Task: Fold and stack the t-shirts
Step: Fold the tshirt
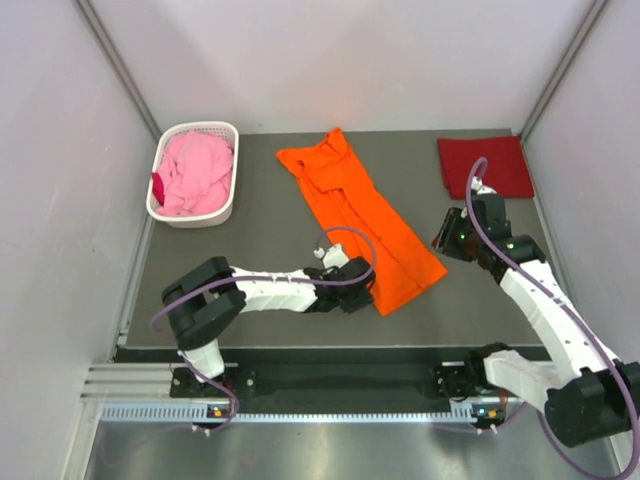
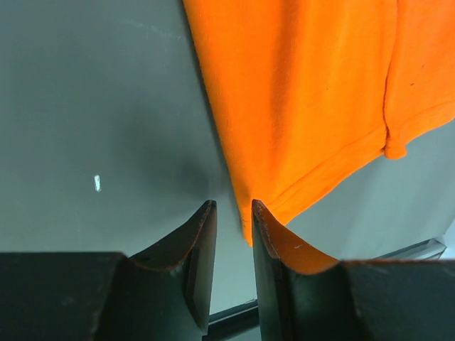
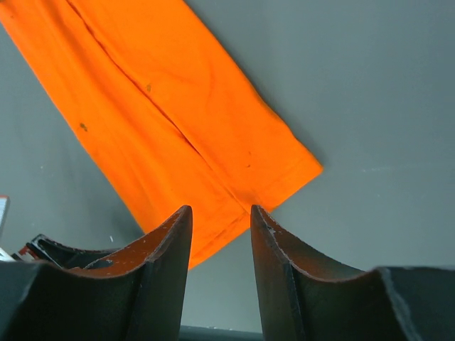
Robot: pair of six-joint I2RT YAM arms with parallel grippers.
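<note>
While the left gripper point(image 2: 232, 206) sits low at the near hem corner of the orange t-shirt point(image 1: 365, 215), its jaws stand slightly apart over the cloth's edge. Right gripper point(image 3: 220, 209) hovers aside, spread, empty. Shirt lies mid-table as a long diagonal strip. Dark red t-shirt point(image 1: 485, 165) folded far right. Risk: closing here catches one layer or nothing, so the fold opens on lifting.

We count one orange t-shirt point(image 1: 360, 215) by the left tool point(image 1: 368, 298), one dark red t-shirt point(image 1: 485, 167) beyond the right tool point(image 1: 445, 236), one pink t-shirt point(image 1: 195, 172), one basket point(image 1: 226, 206).
</note>
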